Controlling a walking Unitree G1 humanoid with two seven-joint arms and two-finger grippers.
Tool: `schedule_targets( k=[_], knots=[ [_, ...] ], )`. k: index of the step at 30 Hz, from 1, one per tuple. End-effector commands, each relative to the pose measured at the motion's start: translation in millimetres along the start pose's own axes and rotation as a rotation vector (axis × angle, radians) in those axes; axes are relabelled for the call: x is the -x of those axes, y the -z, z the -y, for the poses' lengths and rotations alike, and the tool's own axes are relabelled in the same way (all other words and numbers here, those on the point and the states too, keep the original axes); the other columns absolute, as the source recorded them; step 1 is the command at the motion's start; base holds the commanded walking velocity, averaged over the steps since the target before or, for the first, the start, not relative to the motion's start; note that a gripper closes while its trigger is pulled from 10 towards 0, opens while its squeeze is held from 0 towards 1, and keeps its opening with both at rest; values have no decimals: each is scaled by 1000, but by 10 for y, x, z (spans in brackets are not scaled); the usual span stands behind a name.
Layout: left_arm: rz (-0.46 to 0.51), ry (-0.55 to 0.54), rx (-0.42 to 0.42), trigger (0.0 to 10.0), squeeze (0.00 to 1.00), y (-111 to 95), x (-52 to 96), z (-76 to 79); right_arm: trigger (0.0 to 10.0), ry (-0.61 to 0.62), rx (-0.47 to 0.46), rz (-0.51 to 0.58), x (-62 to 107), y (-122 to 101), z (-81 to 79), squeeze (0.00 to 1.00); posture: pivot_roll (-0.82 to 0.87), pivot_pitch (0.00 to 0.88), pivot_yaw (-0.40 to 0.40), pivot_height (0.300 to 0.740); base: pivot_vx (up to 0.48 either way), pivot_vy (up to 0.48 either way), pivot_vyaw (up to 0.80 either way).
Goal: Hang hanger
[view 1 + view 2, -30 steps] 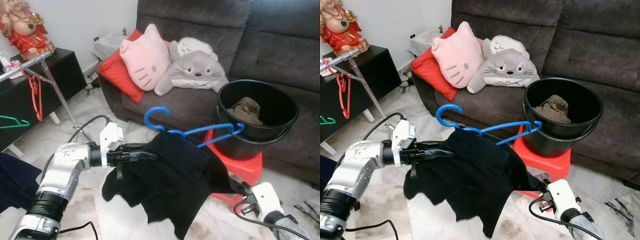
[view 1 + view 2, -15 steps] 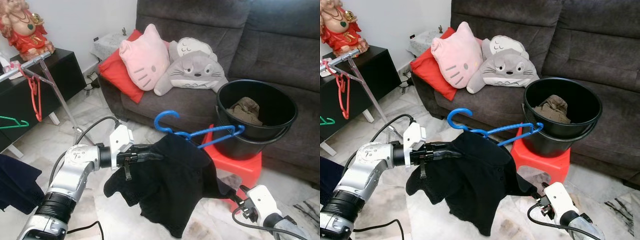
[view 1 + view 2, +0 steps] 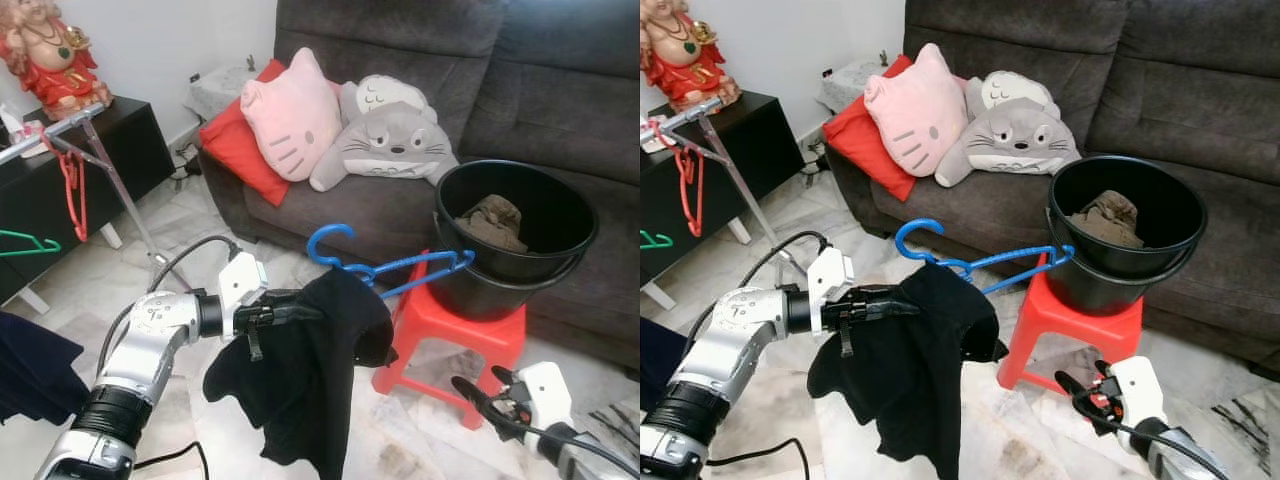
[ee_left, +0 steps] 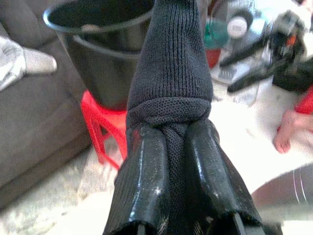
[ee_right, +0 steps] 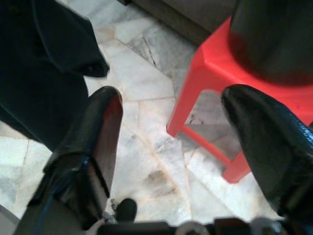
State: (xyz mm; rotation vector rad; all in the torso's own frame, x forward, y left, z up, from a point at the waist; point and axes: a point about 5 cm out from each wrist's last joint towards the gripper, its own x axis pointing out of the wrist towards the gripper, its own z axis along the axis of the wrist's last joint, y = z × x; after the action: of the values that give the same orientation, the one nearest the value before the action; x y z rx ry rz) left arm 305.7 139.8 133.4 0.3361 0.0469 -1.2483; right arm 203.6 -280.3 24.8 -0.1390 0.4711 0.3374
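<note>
Marble floor (image 3: 200,215) runs up to a dark grey sofa (image 3: 560,90) with cushions. From the head views, the left gripper (image 3: 300,310) pinches the shoulder of a black garment (image 3: 300,380) that is draped on a blue hanger (image 3: 385,268), holding both up off the floor, probably to carry them to the drying rack (image 3: 95,150) at far left, where a red hanger (image 3: 72,190) already hangs. Behind stands a black bucket (image 3: 515,240) on a red stool (image 3: 450,330).

Left wrist view: the jaws are pressed onto bunched knit fabric, bucket and stool beyond.

Right wrist view: the right gripper (image 5: 171,137) has its jaws spread, holding nothing, high over the floor between garment and stool.
</note>
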Motion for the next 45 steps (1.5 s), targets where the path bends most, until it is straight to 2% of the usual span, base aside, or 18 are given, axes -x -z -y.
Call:
schedule_targets(
  k=[1, 2, 6, 7, 8, 11, 12, 17, 18, 19, 21, 23, 25, 30, 35, 37, 43, 45],
  knots=[
    [-60, -10, -51, 10000, 0, 23, -11, -30, 10000, -24, 65, 13, 26, -123, 11, 514, -212, 15, 59, 740, 0, 0, 0],
    [-87, -26, -54, 10000, 0, 47, -25, -46, 10000, -36, 102, 18, 38, -183, 12, 0, -214, 16, 60, 740, 0, 0, 0],
    [-137, -76, -52, 10000, 0, 86, -57, -92, 10000, -62, 140, 36, 59, -297, 7, 0, -214, 16, 60, 740, 0, 0, 0],
    [-104, -244, -39, 10000, 0, 45, -160, -216, 10000, -98, 180, 99, 74, -520, -8, 0, -218, 17, 65, 740, 0, 0, 0],
    [-42, -335, -15, 10000, 0, -16, -230, -268, 10000, -111, 204, 131, 81, -646, -18, 0, -220, 17, 65, 740, 0, 0, 0],
    [23, -385, 2, 10000, 0, -78, -287, -276, 10000, -128, 224, 156, 80, -745, -39, 0, -224, 17, 63, 740, 0, 0, 0],
    [62, -447, 13, 10000, 0, -109, -342, -283, 10000, -135, 241, 186, 81, -849, -59, 0, -222, 17, 62, 740, 0, 0, 0],
    [140, -574, 70, 10000, 0, -144, -509, -236, 10000, -141, 267, 287, 88, -1153, -134, 0, -223, 16, 58, 740, 0, 0, 0],
    [161, -619, 110, 10000, 0, -143, -543, -234, 10000, -144, 269, 305, 87, -1208, -157, 0, -223, 16, 58, 740, 0, 0, 0],
    [240, -744, 193, 10000, 0, -195, -588, -240, 10000, -155, 271, 347, 74, -1320, -219, 0, -220, 13, 56, 740, 0, 0, 0],
    [295, -823, 235, 10000, 0, -240, -592, -247, 10000, -165, 270, 374, 65, -1383, -263, 0, -222, 12, 56, 740, 0, 0, 0],
    [412, -873, 133, 10000, 0, -468, -565, -258, 10000, -179, 272, 402, 45, -1451, -338, 0, -223, 12, 49, 740, 0, 0, 0],
    [449, -898, 154, 10000, 0, -509, -549, -276, 10000, -186, 267, 409, 41, -1463, -357, 0, -216, 9, 47, 740, 0, 0, 0],
    [595, -1090, 91, 10000, 0, -656, -431, -289, 10000, -201, 253, 416, -24, -1467, -473, 0, -216, 4, 48, 740, 0, 0, 0],
    [689, -1084, -42, 10000, 0, -833, -465, -117, 10000, -206, 226, 441, -22, -1498, -527, 0, -221, 0, 50, 740, 0, 0, 0],
    [701, -1086, -66, 10000, 0, -849, -473, -94, 10000, -205, 227, 439, -28, -1490, -528, 0, -217, 0, 48, 740, 0, 0, 0],
    [712, -1036, -243, 10000, 0, -977, -582, 25, 10000, -202, 230, 434, -46, -1485, -525, 0, -218, 0, 45, 740, 0, 0, 0],
    [672, -1077, -238, 10000, 0, -912, -586, -3, 10000, -198, 231, 436, -51, -1492, -521, 0, -215, 0, 47, 740, 0, 0, 0]
  ],
)
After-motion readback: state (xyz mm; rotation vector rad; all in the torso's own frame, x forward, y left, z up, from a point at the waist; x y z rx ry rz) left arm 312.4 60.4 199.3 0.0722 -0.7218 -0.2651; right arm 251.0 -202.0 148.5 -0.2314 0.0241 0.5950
